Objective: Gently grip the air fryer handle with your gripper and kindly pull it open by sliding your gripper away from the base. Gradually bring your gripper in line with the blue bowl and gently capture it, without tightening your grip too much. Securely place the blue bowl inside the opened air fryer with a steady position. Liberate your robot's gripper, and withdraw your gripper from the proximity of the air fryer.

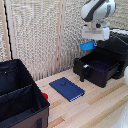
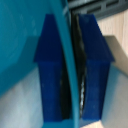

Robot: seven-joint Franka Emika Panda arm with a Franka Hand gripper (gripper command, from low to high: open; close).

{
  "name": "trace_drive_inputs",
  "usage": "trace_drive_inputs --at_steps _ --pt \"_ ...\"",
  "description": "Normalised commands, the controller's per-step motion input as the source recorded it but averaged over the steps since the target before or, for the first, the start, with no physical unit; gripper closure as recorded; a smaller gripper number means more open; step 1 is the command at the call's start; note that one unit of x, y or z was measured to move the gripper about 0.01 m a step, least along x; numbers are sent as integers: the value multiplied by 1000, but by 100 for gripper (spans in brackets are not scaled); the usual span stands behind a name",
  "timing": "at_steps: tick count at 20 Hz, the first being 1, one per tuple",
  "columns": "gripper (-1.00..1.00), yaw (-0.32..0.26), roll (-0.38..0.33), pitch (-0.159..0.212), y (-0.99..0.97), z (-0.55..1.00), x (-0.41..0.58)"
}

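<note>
My end effector (image 1: 90, 42) hangs above the open air fryer (image 1: 106, 59), clenched on the rim of the blue bowl (image 1: 87, 45), which is held in the air over the near corner of the pulled-out drawer and touches nothing below it. In the wrist view, my two dark-blue fingers (image 2: 49, 70) stand close together with the thin blue wall of the bowl (image 2: 20, 40) pinched between them; the bowl's curve fills one side of that picture.

The air fryer sits at the exterior view's right, its black drawer slid out toward the middle of the wooden bench (image 1: 95, 105). The handle (image 1: 82, 76) juts from the drawer's front face, pointing toward the exterior view's left. The drawer's cavity looks dark; what lies on its floor I cannot tell.

On the bench just in front of the drawer lies a flat dark-blue book (image 1: 66, 89), apart from the handle. A large black divided crate (image 1: 20, 97) fills the exterior view's lower left, well apart from the air fryer. A sliver of something red (image 1: 45, 95) peeks out beside the crate's edge, mostly hidden. A pale slatted screen (image 1: 40, 35) closes off the back.
</note>
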Motion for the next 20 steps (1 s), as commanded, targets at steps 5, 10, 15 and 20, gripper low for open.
trace_drive_inputs --at_steps 5,10,15,20 --pt "100 -8 -5 0 -429 -175 -114" --pt "100 0 -107 25 -154 -395 -48" --pt "100 6 -88 58 -18 -407 0" --pt "100 11 -129 56 -3 -466 14"
